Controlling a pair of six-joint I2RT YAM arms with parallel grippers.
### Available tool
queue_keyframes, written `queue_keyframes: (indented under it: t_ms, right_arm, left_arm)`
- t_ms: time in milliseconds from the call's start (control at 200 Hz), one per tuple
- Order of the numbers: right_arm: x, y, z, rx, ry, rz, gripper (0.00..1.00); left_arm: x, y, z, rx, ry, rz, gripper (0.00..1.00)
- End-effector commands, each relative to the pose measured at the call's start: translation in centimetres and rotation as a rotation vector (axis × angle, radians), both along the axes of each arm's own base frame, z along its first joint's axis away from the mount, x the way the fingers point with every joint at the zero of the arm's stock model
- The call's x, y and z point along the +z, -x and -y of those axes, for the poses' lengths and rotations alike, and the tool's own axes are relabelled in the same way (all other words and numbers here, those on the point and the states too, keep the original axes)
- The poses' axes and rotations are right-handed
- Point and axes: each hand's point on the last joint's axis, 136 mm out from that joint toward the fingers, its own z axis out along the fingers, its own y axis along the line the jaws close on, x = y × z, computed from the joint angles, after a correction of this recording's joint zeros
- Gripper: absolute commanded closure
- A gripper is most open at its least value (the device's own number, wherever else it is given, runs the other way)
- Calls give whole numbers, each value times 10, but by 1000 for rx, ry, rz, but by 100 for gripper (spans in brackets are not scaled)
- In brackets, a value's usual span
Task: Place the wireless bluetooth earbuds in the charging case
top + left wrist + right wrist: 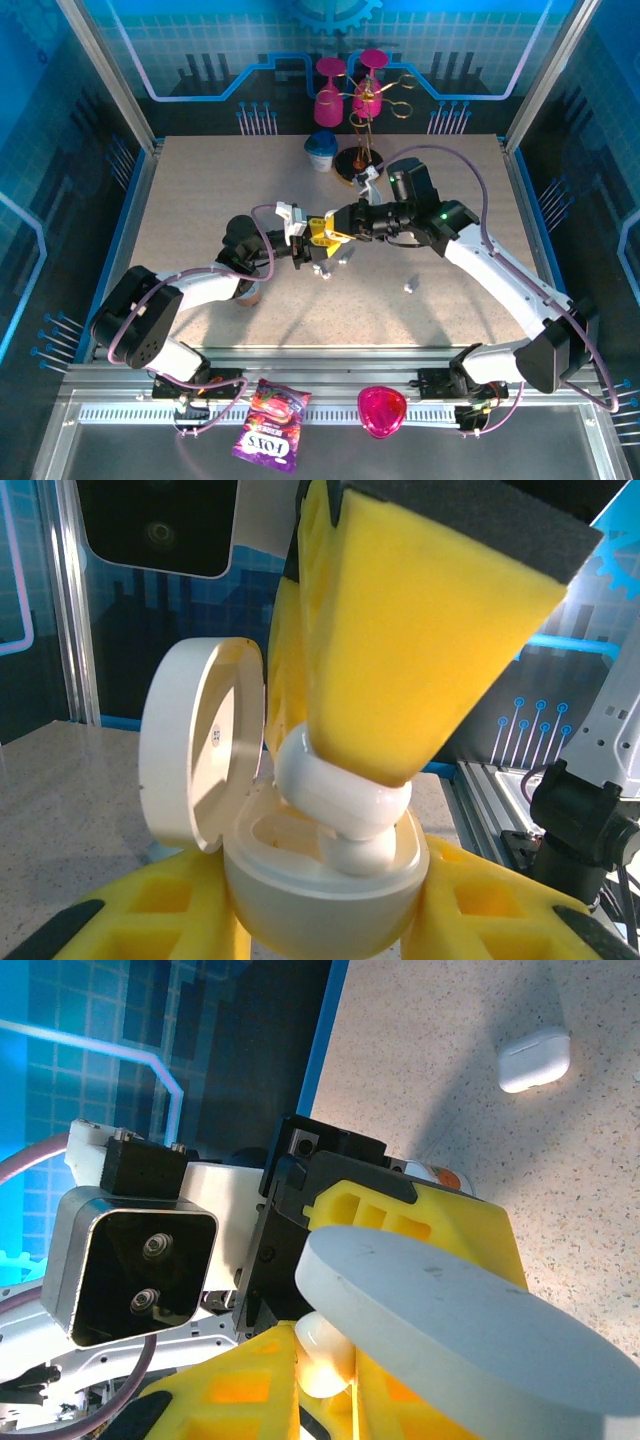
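The white round charging case (pixel 300 920) hangs above the middle of the table with its lid (pixel 195 745) swung open. My left gripper (pixel 320 900) is shut on it, one yellow finger on each side. From above, my right gripper (pixel 325 1360) is shut on one of the wireless bluetooth earbuds (pixel 340 800), whose lower end sits inside the case's right slot. The left slot looks empty. In the right wrist view the earbud (pixel 322 1345) shows between the yellow fingers, under the lid (pixel 470 1330). In the top view the left gripper (pixel 305 245) and right gripper (pixel 335 235) meet.
A second small white case (pixel 535 1058) lies shut on the table, right of the grippers (pixel 409 287). At the back stand a rack with pink glasses (pixel 360 90) and a blue-and-white cup (pixel 321 150). A snack bag (pixel 268 425) and a pink object (pixel 381 410) lie on the near rail.
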Motion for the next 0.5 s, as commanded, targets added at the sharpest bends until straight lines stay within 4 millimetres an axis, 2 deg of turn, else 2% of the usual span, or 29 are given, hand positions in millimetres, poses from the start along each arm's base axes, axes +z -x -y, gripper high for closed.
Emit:
queue_keyframes:
  t_ms: [0,495]
  right_arm:
    - [0,-1,-5,-1,19,8,84]
    - [-8,-2,7,-36,98,25,83]
  left_arm:
    - [14,7,-1,-7,20,86,78]
    - [16,8,-1,-9,25,92,77]
